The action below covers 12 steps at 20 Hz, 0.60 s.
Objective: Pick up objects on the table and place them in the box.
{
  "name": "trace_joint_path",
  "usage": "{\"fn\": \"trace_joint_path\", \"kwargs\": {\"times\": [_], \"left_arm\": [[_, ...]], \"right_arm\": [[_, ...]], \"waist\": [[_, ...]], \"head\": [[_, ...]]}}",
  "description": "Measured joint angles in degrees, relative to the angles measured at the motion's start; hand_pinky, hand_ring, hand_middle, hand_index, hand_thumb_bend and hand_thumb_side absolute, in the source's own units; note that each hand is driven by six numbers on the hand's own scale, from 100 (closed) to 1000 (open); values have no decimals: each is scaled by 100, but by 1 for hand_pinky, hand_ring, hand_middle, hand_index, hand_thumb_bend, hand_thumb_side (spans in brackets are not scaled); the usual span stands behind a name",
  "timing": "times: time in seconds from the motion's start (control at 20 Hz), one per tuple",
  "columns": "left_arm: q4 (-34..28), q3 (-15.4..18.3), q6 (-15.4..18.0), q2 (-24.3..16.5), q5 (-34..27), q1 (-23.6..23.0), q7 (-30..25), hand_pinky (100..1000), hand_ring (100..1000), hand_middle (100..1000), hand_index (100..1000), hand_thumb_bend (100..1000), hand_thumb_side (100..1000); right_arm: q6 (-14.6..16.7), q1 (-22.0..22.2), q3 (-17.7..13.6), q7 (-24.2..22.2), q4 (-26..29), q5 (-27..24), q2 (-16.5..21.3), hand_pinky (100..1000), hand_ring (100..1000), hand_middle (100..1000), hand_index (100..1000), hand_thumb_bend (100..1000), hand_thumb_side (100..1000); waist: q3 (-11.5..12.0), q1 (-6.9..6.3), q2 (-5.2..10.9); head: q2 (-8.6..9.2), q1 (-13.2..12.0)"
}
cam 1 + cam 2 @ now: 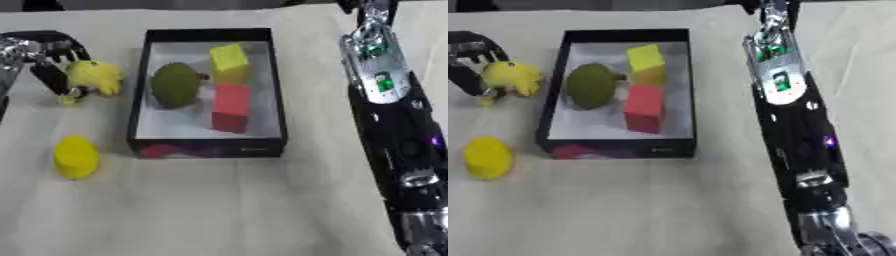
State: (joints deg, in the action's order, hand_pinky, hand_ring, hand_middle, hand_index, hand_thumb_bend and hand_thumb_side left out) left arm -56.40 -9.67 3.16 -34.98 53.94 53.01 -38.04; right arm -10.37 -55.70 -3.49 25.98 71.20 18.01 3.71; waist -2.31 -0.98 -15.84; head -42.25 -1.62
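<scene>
Yellow soft toy, duck-like shape [94,76], sits at the far left of the tabletop [227,210], just left of the black rectangular box w/ white lining [206,148] and apart from its wall. Left hand [48,60] is curled round the toy: dark fingers arch over its top and down its left side, grasping it. Can't tell if the toy is lifted or still resting on the cloth.

Nearer the camera, a yellow cylinder-shaped block [75,157] stands alone on the tabletop, left of the box's near-left corner, well apart from the hand.

Inside the box: a dull green rounded fruit, avocado-like [177,84], at left; a yellow cube [229,61] at far right; a red cube [232,107] in front of it, touching or nearly so. Small pale marking on the box's near wall, too blurred to read.

Right arm [394,130] runs down the right side, black w/ silver joints; its hand isn't clearly shown. Tabletop is covered in off-white cloth.
</scene>
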Motion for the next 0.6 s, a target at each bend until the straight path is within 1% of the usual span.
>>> {"fn": "trace_joint_path", "kwargs": {"times": [0.05,0.1,0.15,0.2,0.25,0.45,0.6], "left_arm": [[10,-6,20,25,113,0,89,728,760,708,689,211,100],[21,-7,35,37,198,0,183,723,754,700,683,196,100],[24,-8,46,51,257,-2,273,700,730,674,671,131,100],[24,-8,48,66,288,-3,360,698,728,672,670,125,100],[24,-8,42,73,296,-6,440,688,716,658,662,100,100],[-65,-11,-27,72,203,-8,681,676,698,631,649,100,100],[-329,-33,-75,65,56,-8,744,672,681,609,645,100,100]], "right_arm": [[0,-3,-1,0,0,-5,0,799,734,720,827,277,378],[0,-4,-1,0,0,-7,0,799,734,720,827,276,378],[1,-4,-2,1,0,-7,0,799,734,720,826,276,378],[2,-4,-3,2,-1,-8,0,799,734,720,826,276,378],[3,-4,-4,3,-1,-8,0,799,734,720,826,278,378],[13,26,-9,13,-1,-11,0,799,734,720,826,273,381],[20,56,-23,20,0,-11,0,798,734,719,826,274,379]], "waist": [[-2,7,-1],[-2,8,-1],[-2,8,-1],[-1,8,-1],[2,8,-1],[33,9,-1],[47,9,-1]], "head": [[0,-3],[0,-5],[0,-8],[0,-11],[0,-12],[-1,-10],[-13,33]]}}
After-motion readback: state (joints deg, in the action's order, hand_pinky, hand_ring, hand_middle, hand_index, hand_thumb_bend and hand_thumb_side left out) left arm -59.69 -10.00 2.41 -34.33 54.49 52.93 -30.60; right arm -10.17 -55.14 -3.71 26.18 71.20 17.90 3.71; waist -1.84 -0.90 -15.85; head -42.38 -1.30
